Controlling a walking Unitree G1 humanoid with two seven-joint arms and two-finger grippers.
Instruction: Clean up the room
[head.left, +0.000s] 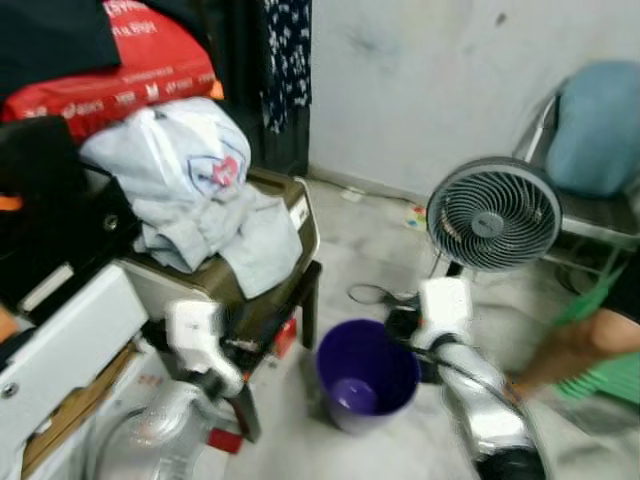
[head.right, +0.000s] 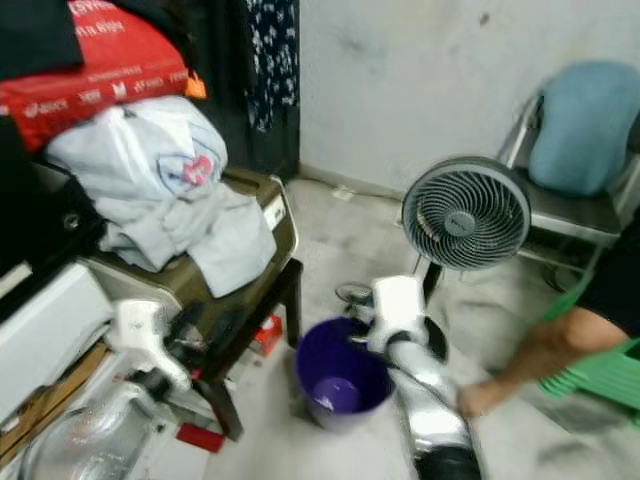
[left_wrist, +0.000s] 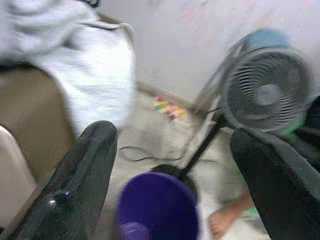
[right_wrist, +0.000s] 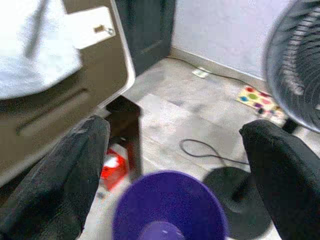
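Note:
A purple bucket (head.left: 367, 385) stands on the pale floor between my two arms. A heap of grey-white clothes (head.left: 200, 180) lies on a brown case (head.left: 300, 235) on a dark stand to its left. My left gripper (left_wrist: 175, 165) is open and empty, held high beside the stand and pointing at the bucket (left_wrist: 157, 207). My right gripper (right_wrist: 172, 150) is also open and empty, high above the floor and well clear of the bucket. In the left eye view the left gripper (head.left: 255, 345) and right gripper (head.left: 402, 325) flank the bucket.
A standing fan (head.left: 493, 213) with a round base and a floor cable (right_wrist: 205, 150) is right behind the bucket. A person's bare leg shows low at the right, by a green stool (head.right: 600, 370). A red bag (head.left: 120, 70) tops the pile at left; a chair with a blue cushion (head.left: 600, 125) stands at the back right.

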